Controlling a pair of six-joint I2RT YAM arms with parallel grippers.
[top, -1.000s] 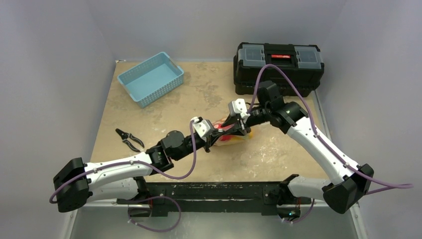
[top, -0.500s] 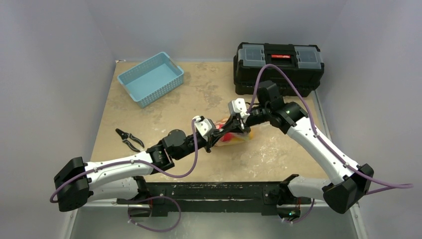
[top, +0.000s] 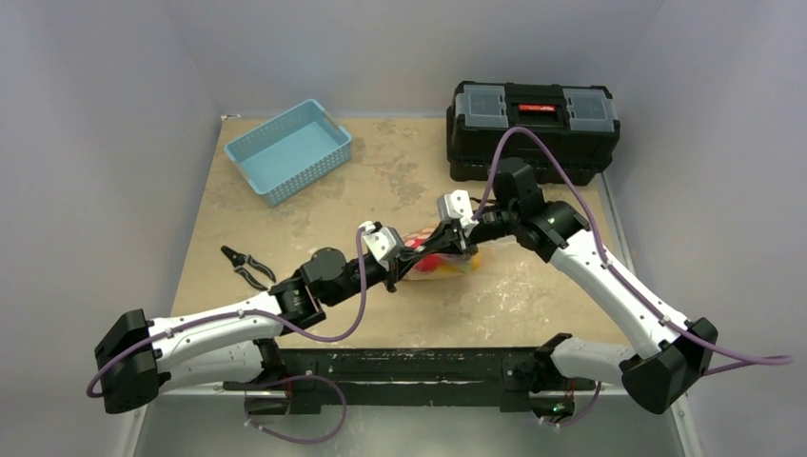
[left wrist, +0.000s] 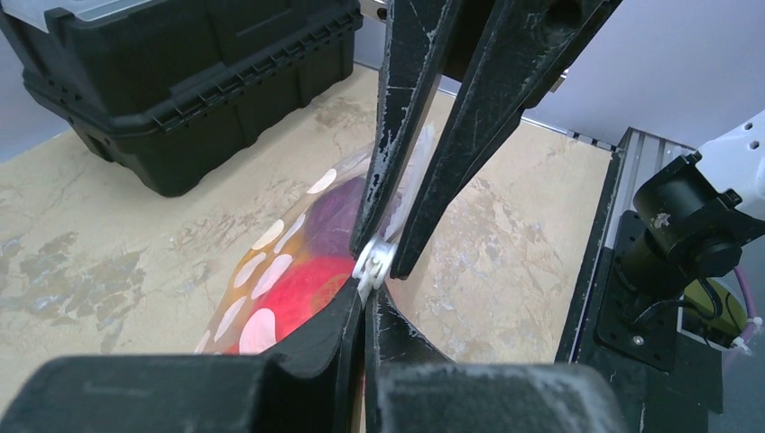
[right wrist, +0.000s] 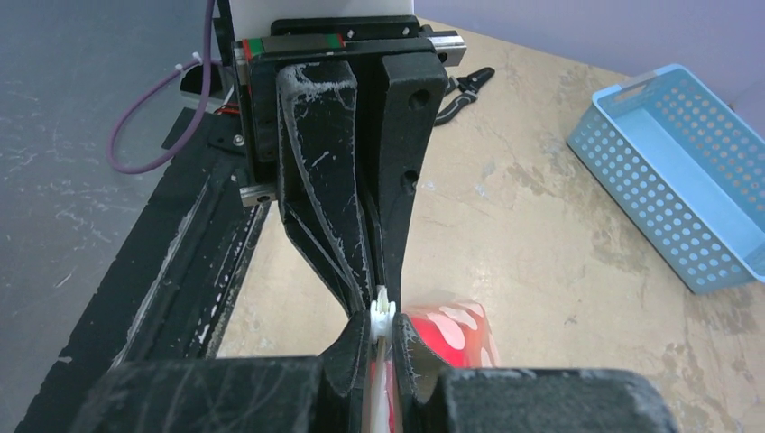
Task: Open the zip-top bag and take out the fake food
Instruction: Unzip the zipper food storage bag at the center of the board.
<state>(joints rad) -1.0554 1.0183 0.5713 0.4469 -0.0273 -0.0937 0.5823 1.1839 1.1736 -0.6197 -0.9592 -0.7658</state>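
1. Top external view: the zip-top bag [top: 449,268] is held up above the desk [top: 381,181] at centre frame, between the two arms.
2. The left hand [left wrist: 365,302] is closed, pinching the bag's white zip strip [left wrist: 374,264].
3. The right hand [right wrist: 383,336] is closed on the same strip, meeting the left tip to tip.
4. The fake food [left wrist: 307,280], red and purple, sits inside the bag.
5. A blue basket [top: 290,149] stands upper left and a black toolbox [top: 533,129] upper right.

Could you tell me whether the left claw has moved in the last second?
Yes, slightly: the left claw drew back leftward, toward the pliers.
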